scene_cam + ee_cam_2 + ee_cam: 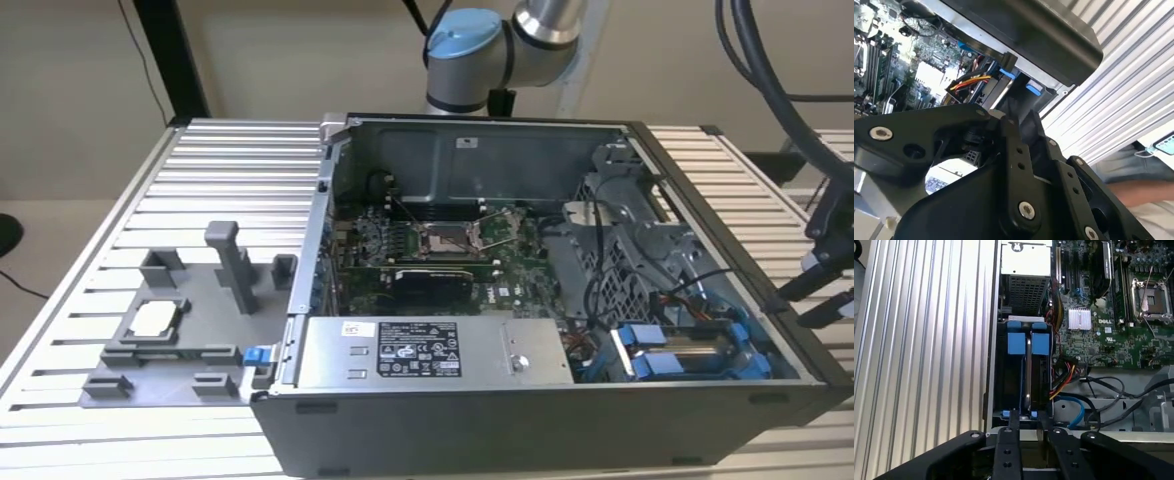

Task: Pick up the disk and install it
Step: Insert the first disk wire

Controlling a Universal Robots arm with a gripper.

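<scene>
The disk (694, 345) stands on edge in the drive bay at the front corner of the open computer case (534, 420), on the exterior view's right, with blue bracket tabs on both sides. In the first wrist view the disk (1028, 372) is a thin silver edge between two blue tabs. My gripper (821, 290) hangs just outside the case wall, beside that bay. Seen from the first wrist view, the gripper (1028, 416) is open, with its black fingers (1006, 440) lined up with the disk's end and nothing between them.
A grey power supply box with a white label (414, 350) lies beside the bay, with the green motherboard (441, 250) behind it. A grey fixture tray (174, 380) holding a small square chip (154, 318) sits on the ribbed table. A person's arm (1136, 182) is near the table.
</scene>
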